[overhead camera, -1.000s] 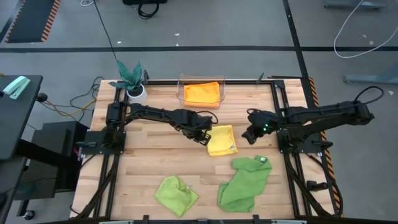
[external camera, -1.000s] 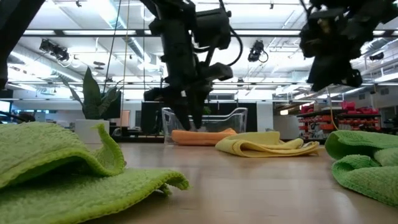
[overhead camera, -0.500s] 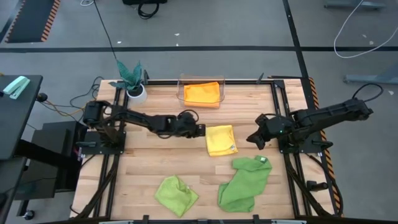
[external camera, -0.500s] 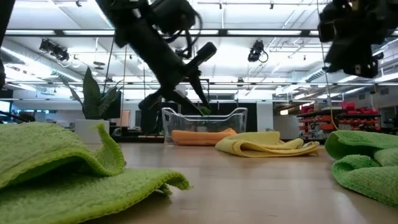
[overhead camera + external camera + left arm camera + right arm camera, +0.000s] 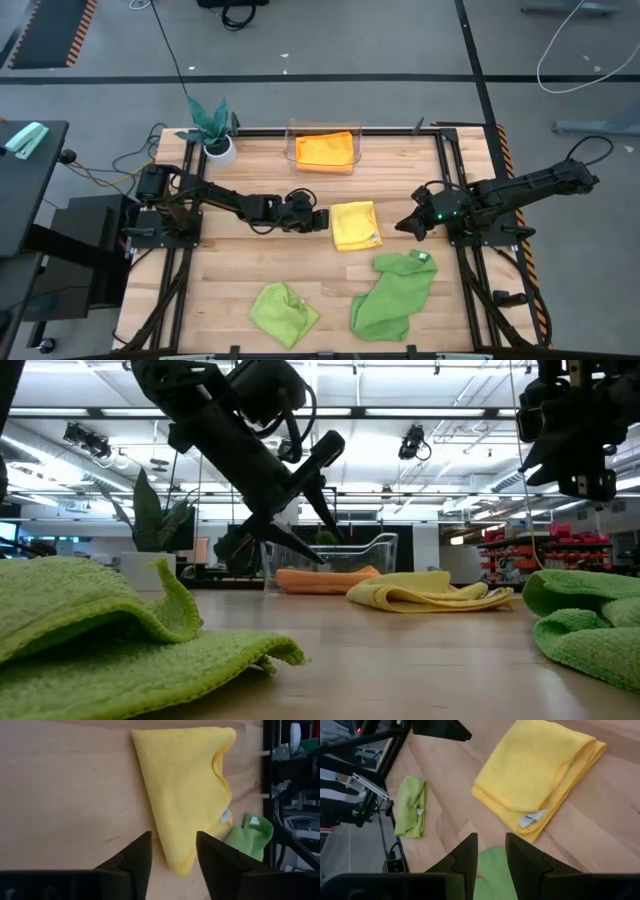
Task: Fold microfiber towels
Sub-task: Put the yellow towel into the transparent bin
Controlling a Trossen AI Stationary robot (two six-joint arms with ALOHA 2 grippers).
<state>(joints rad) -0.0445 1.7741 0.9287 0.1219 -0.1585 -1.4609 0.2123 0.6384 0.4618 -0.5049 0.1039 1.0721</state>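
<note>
Now released: yellow towel (image 5: 356, 225), folded, flat at centre frame; left gripper (image 5: 318, 219) has drawn back to the towel's left edge, fingers parted and empty. Judged: this fold is done. Left arm reaches low from centre left, jaws slanted down towards the table. Right gripper (image 5: 407, 224) waits right of centre, jaws apart, holding nothing. Orange towel (image 5: 325, 150) sits in the clear bin (image 5: 291, 133), upper centre. Lime towel (image 5: 283, 311) and green towel (image 5: 392, 295) lie crumpled along the lower edge

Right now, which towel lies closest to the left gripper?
The yellow towel, folded at mid-table just beside the left gripper. The orange towel sits in the clear bin; both green ones lie nearer the front edge.
</note>
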